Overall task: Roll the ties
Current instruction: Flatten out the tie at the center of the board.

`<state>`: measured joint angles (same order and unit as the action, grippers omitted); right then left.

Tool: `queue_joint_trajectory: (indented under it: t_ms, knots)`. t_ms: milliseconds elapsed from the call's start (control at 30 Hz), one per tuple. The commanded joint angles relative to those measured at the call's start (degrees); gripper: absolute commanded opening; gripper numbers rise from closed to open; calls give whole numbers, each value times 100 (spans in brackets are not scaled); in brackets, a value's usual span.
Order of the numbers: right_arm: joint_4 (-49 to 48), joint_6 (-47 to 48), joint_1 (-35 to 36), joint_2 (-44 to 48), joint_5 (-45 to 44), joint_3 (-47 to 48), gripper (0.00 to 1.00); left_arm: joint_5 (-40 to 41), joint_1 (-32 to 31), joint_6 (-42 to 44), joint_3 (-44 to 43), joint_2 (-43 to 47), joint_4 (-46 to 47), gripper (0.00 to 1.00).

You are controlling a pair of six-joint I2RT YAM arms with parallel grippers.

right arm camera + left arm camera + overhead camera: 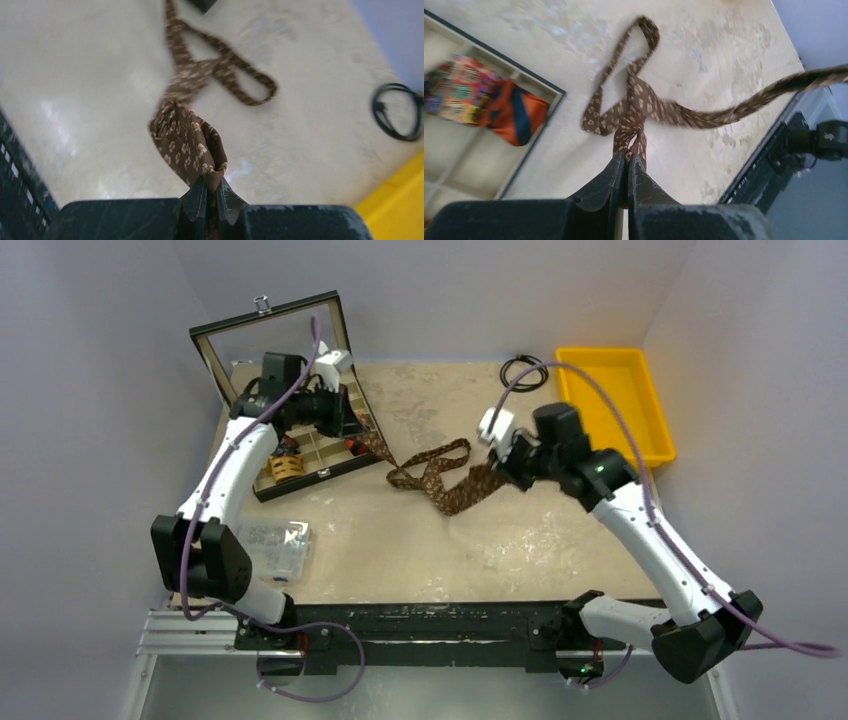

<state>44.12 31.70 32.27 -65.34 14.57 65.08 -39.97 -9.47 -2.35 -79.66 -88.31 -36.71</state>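
One brown tie with small light flowers (432, 476) lies stretched across the middle of the table, with a loop resting on the surface. My left gripper (362, 434) is shut on its narrow end beside the box; the left wrist view shows that end (631, 131) pinched between the jaws of the left gripper (628, 159). My right gripper (497, 466) is shut on the wide end (186, 136), which bunches up from the right gripper's tips (212, 186) well above the table. Rolled ties sit in the box: a red-orange and dark blue one (516, 115) and a multicoloured one (459, 87).
An open compartment box (262, 486) with its lid raised stands at the back left. A clear plastic case (272, 540) lies in front of it. A yellow tray (655, 410) is at the back right, a black cable loop (523, 370) beside it.
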Motion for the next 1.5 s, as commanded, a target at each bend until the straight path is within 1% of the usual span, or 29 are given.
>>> queue_joint_trajectory:
  t_ms: [0,67,133,233,367,433,533,600,700,800,833,900,1033,1133,1233,1300,1400,1467]
  knots:
    - [518,-1312,-1278,-90,517,1271,0,661,560,377,-949,832,-684,0]
    - [562,-1744,-1834,-35,405,1627,0,1189,901,305,-1168,1160,-806,0]
    - [659,-2071,-2467,31,250,1807,0,1679,1490,109,-1269,1421,-808,0]
    - [982,-2259,-3633,47,-199,1900,0,2573,2243,53,-1656,1573,-988,0]
    - [1182,-1929,-4858,58,-633,1710,0,2956,3128,-3,-2098,1614,-1110,0]
    - [1342,-1743,-5336,-61,-699,1741,0,3140,3437,69,-2297,1628,-1056,0]
    - [1327,-1547,-5882,-190,-766,1841,0,3385,3765,152,-2586,1656,-844,0]
    - [1314,-1471,-6036,-255,-819,1899,0,3525,3938,174,-2900,1569,-913,0]
    - [1448,-1452,-6057,-381,-830,1919,0,3673,4032,209,-3229,1498,-1004,0]
    - [1602,-1333,-6057,-431,-370,1782,0,3641,4090,454,-3155,1602,-877,0]
    - [1657,-1264,-6057,-411,-129,1591,0,3610,4114,518,-3066,1652,-796,0]
    - [1767,-1105,-6055,-402,28,1291,0,3567,4171,590,-2934,1699,-671,0]
    - [1695,-854,-6050,-428,394,708,0,3108,4411,592,-2877,1641,-471,0]
    - [1440,-689,-6049,-359,693,304,0,2740,4570,435,-2857,1588,-249,0]
    - [1188,-586,-6057,-372,728,-78,0,2217,4846,-45,-2826,1537,85,0]
    - [952,-595,-6057,-421,688,-210,0,1633,5078,-433,-2775,1507,356,0]
    - [726,-587,-6057,-659,579,-288,8,1248,5138,-562,-2815,1426,469,0]
    - [660,-575,-6057,-877,352,-311,17,1045,5135,-480,-2835,1419,480,0]
